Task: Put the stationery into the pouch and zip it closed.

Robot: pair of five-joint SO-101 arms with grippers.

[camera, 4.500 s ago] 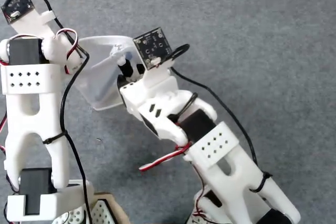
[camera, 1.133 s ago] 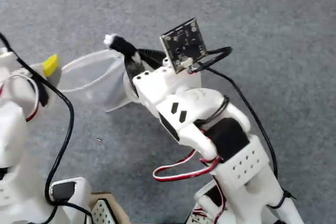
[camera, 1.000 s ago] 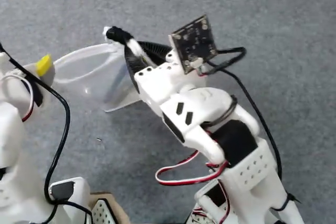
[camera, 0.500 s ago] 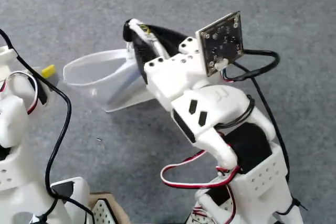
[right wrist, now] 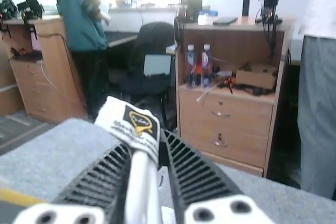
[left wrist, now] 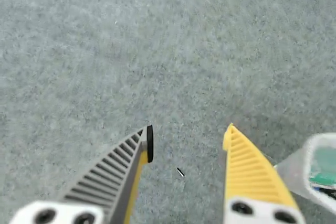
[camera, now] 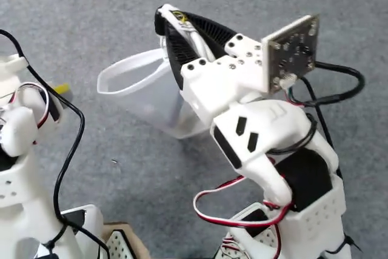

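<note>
On grey table [camera: 91,16], right arm [camera: 260,125] hides part of clear pouch [camera: 145,95], jaws gripping a white tab [camera: 177,20]; left jaws wide.

The pouch [camera: 142,92] is soft, clear plastic, and its mouth gapes wide toward the left arm's side. It hangs tilted, one end raised and pinched in the right gripper [camera: 167,19] by a white tab [right wrist: 131,124] with a yellow label. A green item [left wrist: 321,165] shows faintly through its wall.
</note>
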